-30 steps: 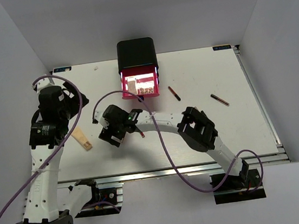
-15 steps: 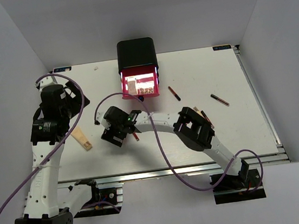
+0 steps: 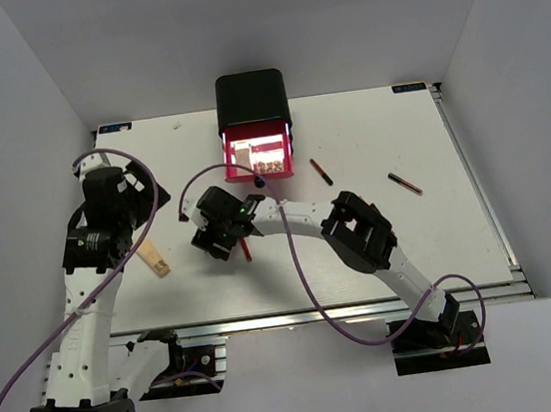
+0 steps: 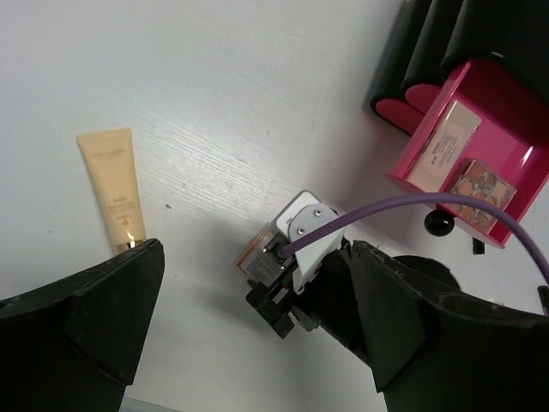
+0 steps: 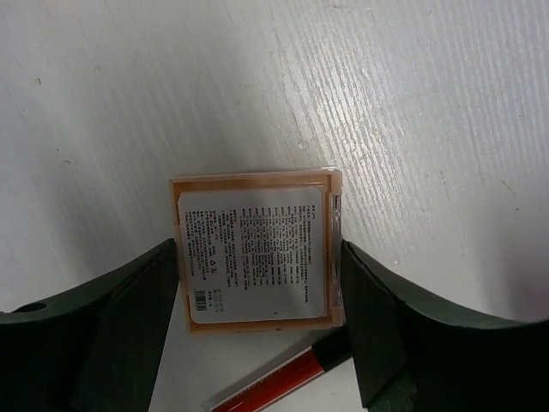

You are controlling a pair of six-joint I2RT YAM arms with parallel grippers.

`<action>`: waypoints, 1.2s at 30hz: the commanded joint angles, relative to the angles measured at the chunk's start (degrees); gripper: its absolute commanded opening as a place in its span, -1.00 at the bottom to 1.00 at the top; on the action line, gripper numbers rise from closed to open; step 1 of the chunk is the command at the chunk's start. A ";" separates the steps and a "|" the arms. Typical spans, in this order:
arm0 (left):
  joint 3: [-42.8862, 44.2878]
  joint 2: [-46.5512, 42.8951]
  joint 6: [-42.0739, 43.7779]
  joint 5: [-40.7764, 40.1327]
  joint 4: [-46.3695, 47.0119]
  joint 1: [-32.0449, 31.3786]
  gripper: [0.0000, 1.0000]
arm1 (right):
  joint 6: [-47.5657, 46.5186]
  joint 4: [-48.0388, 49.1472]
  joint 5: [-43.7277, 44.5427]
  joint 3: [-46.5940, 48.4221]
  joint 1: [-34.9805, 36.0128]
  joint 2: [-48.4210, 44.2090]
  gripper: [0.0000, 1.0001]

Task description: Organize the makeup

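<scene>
Left tool (image 4: 256, 245): fingers wide apart, nothing between them, hanging above the surface (image 3: 447, 125).

Tan tube (image 4: 114, 184): lies flat and alone, just beside the left tool's left finger. Judged soft-bodied and light.

Right tool (image 5: 259, 247): clamped across a flat square palette (image 5: 254, 275), one finger against each side edge. The palette lies label side up on the surface, left of and nearer than the open pink drawer (image 4: 502, 99).

Handling, judged: thin rigid plastic, light, with smooth sides that are likely slippery. The seam along one edge suggests a hinged lid that could spring under a hard squeeze. Best hold is across opposite edges, centred and low, with moderate pressure.

Red stick (image 5: 273, 379): lies just beside the palette's near edge, by the right finger, and may get dragged along.

Farther right, two more sticks (image 3: 322, 171) (image 3: 404, 183) lie well apart on the surface.
</scene>
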 commanded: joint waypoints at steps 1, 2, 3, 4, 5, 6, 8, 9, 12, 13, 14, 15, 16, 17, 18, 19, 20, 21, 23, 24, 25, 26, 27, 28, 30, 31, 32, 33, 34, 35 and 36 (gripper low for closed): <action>-5.42 -2.72 -5.31 2.59 -0.06 0.09 0.96 | -0.83 -1.93 -4.08 -0.77 -0.35 1.77 0.04; -6.67 -3.25 -6.28 3.12 0.30 0.09 0.96 | -0.92 -1.93 -4.78 -0.78 -0.35 1.68 -0.01; -7.90 -3.78 -7.25 3.56 0.65 0.09 0.96 | -0.92 -2.02 -6.27 -0.78 -0.35 1.25 -0.04; -8.95 -4.74 -8.04 4.26 1.35 0.09 0.97 | -1.09 -1.94 -7.33 -0.78 -0.35 0.98 -0.14; -10.70 -5.10 -9.70 4.35 1.53 0.09 0.97 | -0.92 -1.76 -8.47 -0.69 -0.35 0.63 -0.20; -11.33 -5.53 -10.42 4.35 1.71 0.09 0.96 | -1.01 -1.50 -10.92 -0.69 -0.35 -0.59 -0.28; -12.30 -6.59 -11.91 3.83 1.62 0.09 0.96 | -0.14 -0.71 -13.48 -0.69 -0.35 -2.09 -0.41; -12.39 -6.85 -12.44 3.39 1.45 0.09 0.96 | 0.31 0.25 -16.10 -0.77 -0.61 -3.84 -0.62; -11.78 -9.66 -13.85 1.46 2.58 0.09 0.96 | 2.15 2.36 -19.02 -0.25 -1.83 -7.54 -0.99; -11.78 -10.63 -14.46 1.11 3.28 0.09 0.96 | 2.59 2.72 -19.81 -0.07 -2.62 -8.33 -1.00; -11.78 -12.81 -14.81 0.58 3.99 0.09 0.96 | 3.29 3.25 -21.65 0.01 -3.50 -10.08 -1.00; -12.04 -13.70 -15.17 0.40 4.60 0.09 0.94 | 3.73 3.43 -22.53 0.28 -5.43 -10.88 -1.00; -12.30 -14.50 -16.04 0.14 5.13 0.09 0.93 | 3.56 3.51 -23.76 0.28 -6.58 -11.76 -1.00; -12.56 -15.72 -16.48 -0.13 5.22 0.09 0.89 | 3.48 3.78 -26.21 -0.16 -7.63 -13.77 -1.00; -13.52 -16.26 -17.01 -0.13 5.48 0.09 0.87 | 2.87 4.30 -27.28 -0.77 -9.47 -15.01 -1.00; -14.14 -16.70 -17.97 -0.04 5.57 0.09 0.83 | 2.16 4.57 -28.86 -2.25 -10.44 -16.15 -1.00; -14.76 -17.40 -18.42 0.22 5.66 0.09 0.75 | 1.55 5.09 -31.83 -3.40 -12.02 -19.12 -1.00; -16.33 -17.75 -18.77 0.57 6.18 0.09 0.71 | 1.37 6.14 -32.30 -4.80 -12.56 -20.98 -1.00; -18.27 -18.19 -20.17 1.27 6.98 0.09 0.53 | -1.09 8.34 -32.04 -7.97 -13.70 -25.71 -1.00; -20.63 -18.02 -20.70 2.67 7.94 0.09 0.42 | -1.88 8.87 -30.90 -8.68 -14.05 -27.13 -1.00; -21.87 -17.41 -21.31 3.73 8.47 0.09 0.29 | -3.71 9.49 -29.59 -9.47 -14.23 -28.19 -1.00; -22.93 -16.71 -21.76 4.87 8.56 0.09 0.09 | -5.30 9.14 -25.66 -9.22 -14.84 -29.25 -1.00; -25.29 -14.79 -22.63 7.75 9.43 0.09 0.08 | -7.23 8.18 -23.36 -8.43 -15.28 -29.08 -1.00; -26.44 -13.72 -22.90 9.52 10.31 0.09 0.08 | -10.73 5.65 -21.51 -7.47 -15.81 -28.04 -1.00; -28.38 -11.35 -23.60 13.82 13.72 0.09 0.22 | -13.39 3.61 -17.46 -4.39 -18.09 -26.54 -1.00; -30.21 -10.90 -23.69 16.28 15.31 0.09 0.32 | -14.88 2.38 -16.84 -3.34 -18.88 -24.88 -1.00; -30.84 -10.46 -23.78 17.35 16.55 0.09 0.37 | -17.50 0.46 -15.79 -1.41 -20.02 -24.17 -1.00; -31.28 -10.03 -23.96 18.58 18.56 0.09 0.46 | -18.84 -0.34 -15.60 -0.70 -20.38 -23.55 -1.00; -31.98 -9.93 -24.13 18.77 19.37 0.09 0.49 | -21.81 -0.96 -15.25 -0.17 -20.65 -22.59 -0.99; -32.16 -9.85 -24.22 18.85 19.81 0.09 0.51 | -23.14 -1.05 -14.64 -0.25 -20.65 -22.32 -0.94; -32.34 -9.76 -24.22 19.03 20.77 0.09 0.53 | -24.29 -0.71 -13.85 -0.34 -20.65 -22.05 -0.92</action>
